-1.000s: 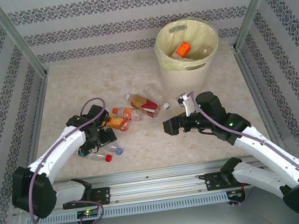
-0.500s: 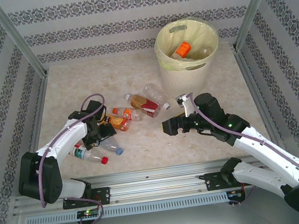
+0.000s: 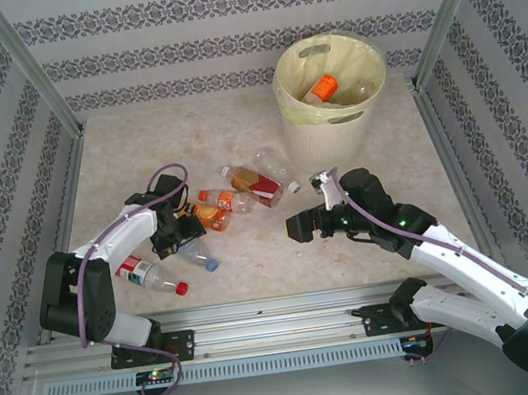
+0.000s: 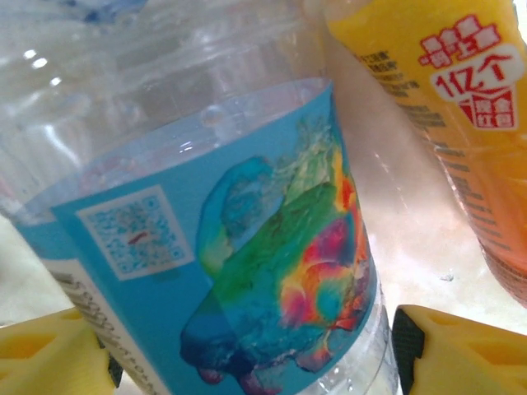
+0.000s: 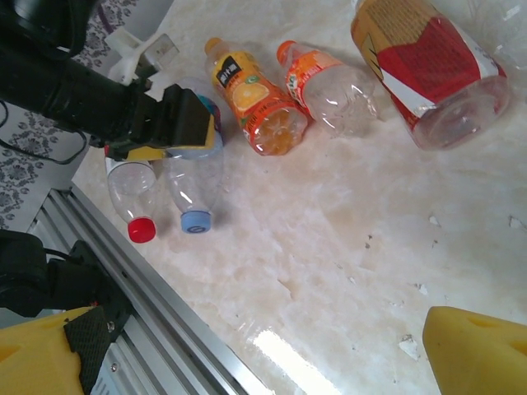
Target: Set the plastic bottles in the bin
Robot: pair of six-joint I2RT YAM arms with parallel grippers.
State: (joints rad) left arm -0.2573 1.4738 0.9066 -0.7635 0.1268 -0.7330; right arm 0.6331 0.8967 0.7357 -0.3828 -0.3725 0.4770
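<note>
My left gripper (image 3: 180,237) is low on the table, its yellow jaws either side of a clear plastic bottle with a blue label (image 4: 206,247) and a blue cap (image 3: 212,265). The right pad (image 4: 408,346) stands a sliver off the bottle wall, so the gripper (image 4: 251,354) is still closing. A red-capped bottle (image 3: 148,274) lies just left of it. An orange bottle (image 3: 207,216), an orange-capped one (image 3: 226,200) and a red-labelled one (image 3: 255,187) lie in the middle. The bin (image 3: 323,132) stands at the back right. My right gripper (image 3: 296,224) hovers open over bare table (image 5: 263,346).
An orange-labelled bottle (image 3: 324,85) lies inside the bin's yellow liner. A clear bottle (image 3: 274,162) rests near the bin's foot. The aluminium rail (image 3: 278,311) runs along the near edge. Patterned walls and metal posts close in the sides.
The left arm's elbow swung right and uncovered more of the red-capped bottle. Its jaws narrowed round the blue-labelled bottle. The right arm barely moved.
</note>
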